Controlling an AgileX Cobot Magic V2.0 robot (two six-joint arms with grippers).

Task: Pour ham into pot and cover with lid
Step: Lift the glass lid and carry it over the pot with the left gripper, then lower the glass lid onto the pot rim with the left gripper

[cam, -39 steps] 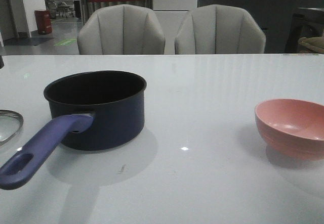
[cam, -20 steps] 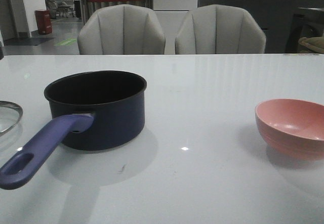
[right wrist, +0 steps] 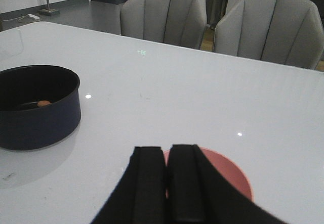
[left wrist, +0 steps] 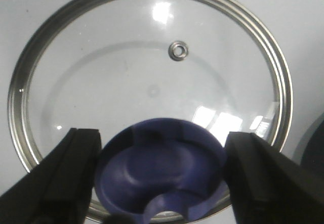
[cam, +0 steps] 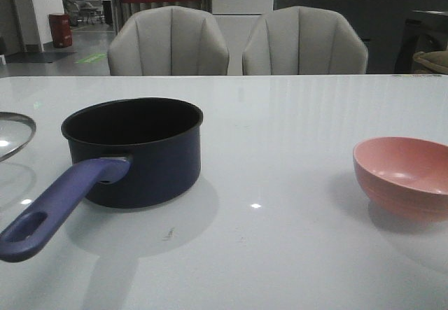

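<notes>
Ham is lying inside the pot; pouring appears complete. The left gripper is clasping the lid by its knob, lifted beside the pot; covering is remaining. The right gripper is sitting clenched, empty, above the bowl.

place: dining room | cues: white table, two upholstered chairs

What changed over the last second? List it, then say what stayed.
The lid at the table's left edge rose and tilted. In the left wrist view the left pincer flanks its knob. The pot and pink bowl stayed put.
</notes>
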